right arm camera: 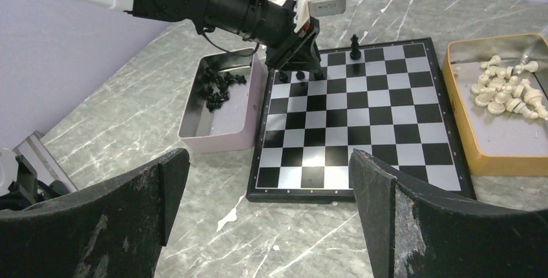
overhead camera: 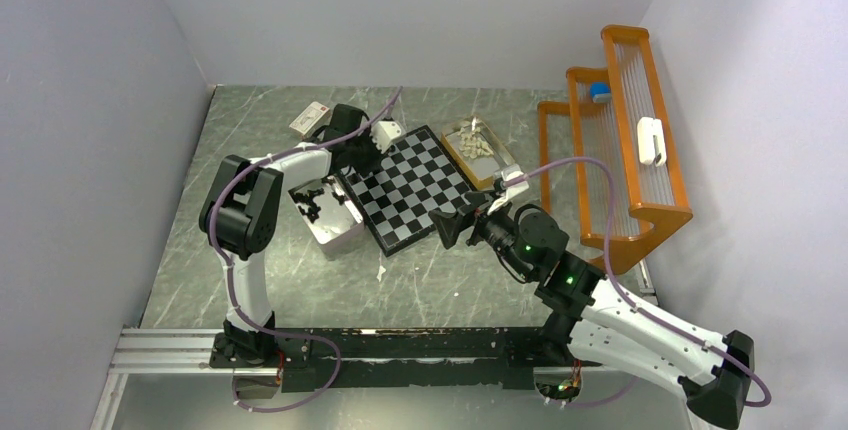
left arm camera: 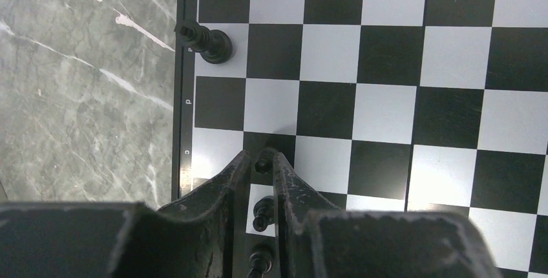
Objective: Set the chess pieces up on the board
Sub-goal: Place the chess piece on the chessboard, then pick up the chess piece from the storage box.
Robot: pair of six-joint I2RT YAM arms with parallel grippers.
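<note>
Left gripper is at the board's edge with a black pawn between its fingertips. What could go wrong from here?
1. The fingers of the left gripper closely flank the small black pawn on the black-and-white checked chessboard; lifting off-vertical could tip or drag it.
2. Two more black pawns stand between those fingers, behind it; any sideways move may topple them.

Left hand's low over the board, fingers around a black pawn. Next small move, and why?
Probably open the left hand slightly wider, then lift straight up. Its fingers closely flank a black pawn standing on the board, with two more pawns in line with it; whether they pinch it is unclear. A straight rise should avoid tipping any.
</note>
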